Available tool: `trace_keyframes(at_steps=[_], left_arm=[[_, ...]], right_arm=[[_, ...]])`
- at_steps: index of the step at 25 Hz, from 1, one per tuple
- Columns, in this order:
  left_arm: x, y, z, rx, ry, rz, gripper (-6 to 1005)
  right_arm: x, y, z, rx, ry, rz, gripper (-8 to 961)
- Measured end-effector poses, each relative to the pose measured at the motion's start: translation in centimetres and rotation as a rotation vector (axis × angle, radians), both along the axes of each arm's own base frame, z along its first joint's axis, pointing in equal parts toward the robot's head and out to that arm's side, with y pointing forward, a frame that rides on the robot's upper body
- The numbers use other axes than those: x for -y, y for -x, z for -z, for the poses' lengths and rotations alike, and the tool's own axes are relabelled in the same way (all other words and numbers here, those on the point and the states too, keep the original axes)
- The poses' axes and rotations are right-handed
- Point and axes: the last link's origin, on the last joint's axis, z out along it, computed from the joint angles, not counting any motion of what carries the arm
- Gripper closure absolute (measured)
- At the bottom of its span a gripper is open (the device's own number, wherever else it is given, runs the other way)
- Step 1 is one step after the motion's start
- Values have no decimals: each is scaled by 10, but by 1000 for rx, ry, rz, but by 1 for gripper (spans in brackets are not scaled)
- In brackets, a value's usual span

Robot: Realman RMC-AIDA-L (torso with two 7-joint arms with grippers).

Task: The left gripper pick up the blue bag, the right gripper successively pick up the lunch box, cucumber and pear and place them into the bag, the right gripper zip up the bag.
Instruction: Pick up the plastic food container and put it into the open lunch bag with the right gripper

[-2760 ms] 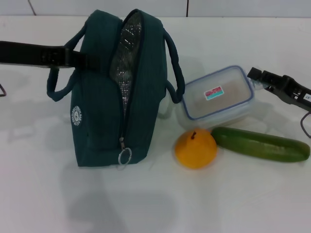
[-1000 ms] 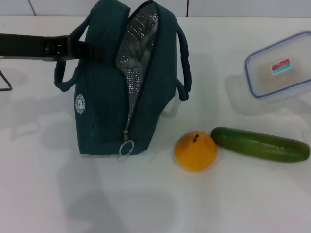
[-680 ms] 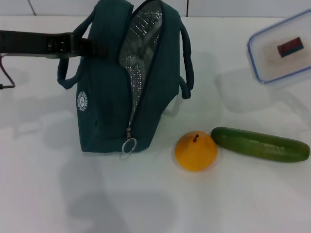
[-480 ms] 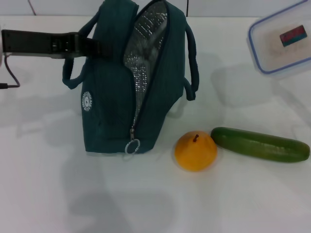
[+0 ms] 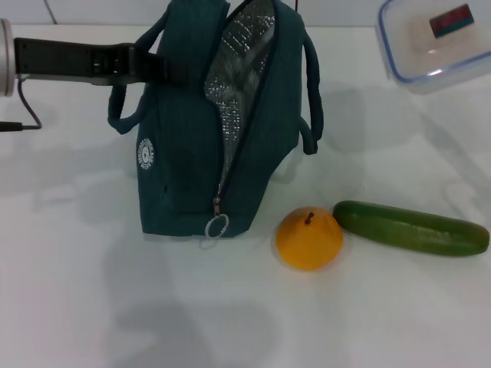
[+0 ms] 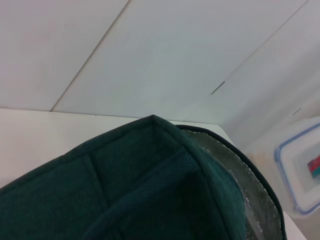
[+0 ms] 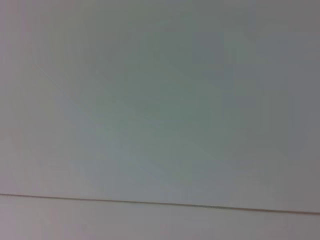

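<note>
1. Fingers of the left gripper (image 5: 170, 70) sit against the upper left side of the blue bag (image 5: 184, 153), beside its near loop handle; they are clamped on the fabric.
2. Its black arm reaches in level from the left edge of the head view.
3. Standing upright on the white table (image 5: 92, 307), the bag has its zipper open, silver lining (image 5: 238, 69) showing and the ring pull (image 5: 216, 226) hanging low at the front.
4. High at the head view's top right corner, the lunch box (image 5: 433, 42) is well clear of the table; the right gripper itself is out of sight.
5. On the table, the pear (image 5: 309, 238) rests just right of the bag, and the cucumber (image 5: 410, 228) lies close beside it.
</note>
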Motion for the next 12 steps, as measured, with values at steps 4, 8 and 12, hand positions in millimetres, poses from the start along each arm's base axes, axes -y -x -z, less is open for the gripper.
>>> trace_keyframes(at_steps=[4, 8, 12], left_arm=[[-4, -3, 2, -4, 2, 5, 938], [-7, -6, 2, -8, 4, 14, 938], [-11, -13, 8, -7, 30, 28, 937]], right_arm=[[-11, 15, 0, -25, 8, -39, 835], [-25, 42, 4, -40, 25, -113, 833], [-38, 70, 9, -48, 43, -192, 832]])
